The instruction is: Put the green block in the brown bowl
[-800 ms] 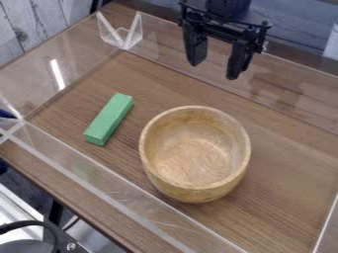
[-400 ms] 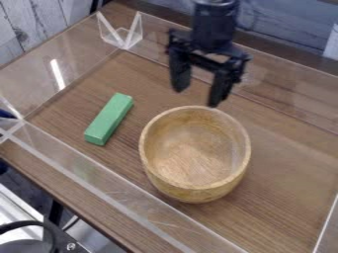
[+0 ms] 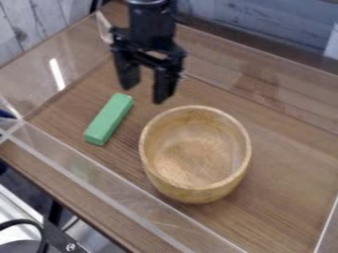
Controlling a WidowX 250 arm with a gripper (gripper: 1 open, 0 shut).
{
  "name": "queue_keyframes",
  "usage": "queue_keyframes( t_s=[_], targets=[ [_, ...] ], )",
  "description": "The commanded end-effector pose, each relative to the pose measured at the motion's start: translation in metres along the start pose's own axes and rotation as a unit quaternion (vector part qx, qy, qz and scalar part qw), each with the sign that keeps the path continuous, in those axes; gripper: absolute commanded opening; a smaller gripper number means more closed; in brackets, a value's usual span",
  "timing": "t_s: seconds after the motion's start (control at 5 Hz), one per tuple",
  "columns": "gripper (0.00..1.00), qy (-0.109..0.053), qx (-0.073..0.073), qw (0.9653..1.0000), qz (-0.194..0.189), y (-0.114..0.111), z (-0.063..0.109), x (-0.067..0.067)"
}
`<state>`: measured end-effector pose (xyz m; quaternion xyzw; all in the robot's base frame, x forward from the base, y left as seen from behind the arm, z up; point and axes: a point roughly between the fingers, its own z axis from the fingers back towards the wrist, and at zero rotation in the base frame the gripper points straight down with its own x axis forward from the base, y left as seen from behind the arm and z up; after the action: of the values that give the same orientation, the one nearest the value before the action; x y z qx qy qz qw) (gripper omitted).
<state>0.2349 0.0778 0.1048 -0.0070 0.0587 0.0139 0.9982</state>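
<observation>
Hovering above the table with its jaws spread wide and empty, the gripper (image 3: 144, 83) points straight down, just beyond the far end of the block (image 3: 110, 120). The block lies flat on the wood, angled, just left of the bowl (image 3: 196, 153) and apart from it; the bowl holds nothing.

The main risk, as I judge it, is alignment. The block sits on a diagonal, so jaws that come down square to the table edge could straddle it the long way or catch only a corner, pushing it aside rather than clamping it. A descent too near the far end could tip the bar on lifting. The bowl's thick rim is close, so a low carry could knock the block against it. The clear wall (image 3: 79, 168) along the near edge also limits room for recovery.
</observation>
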Motion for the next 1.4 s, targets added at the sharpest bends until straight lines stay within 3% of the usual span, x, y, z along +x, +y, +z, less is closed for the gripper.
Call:
queue_keyframes(
  t_s=[0.0,0.4,0.8,1.2],
  targets=[
    [1.0,-0.033,0.016,0.9993,-0.001,0.023,0.006,-0.005],
    [1.0,-0.025,0.021,0.9995,0.002,0.042,-0.015,-0.01],
    [1.0,-0.021,0.018,0.9996,0.004,0.047,-0.04,-0.007],
    [1.0,-0.03,0.01,0.9995,0.007,0.044,-0.035,-0.005]
  ],
)
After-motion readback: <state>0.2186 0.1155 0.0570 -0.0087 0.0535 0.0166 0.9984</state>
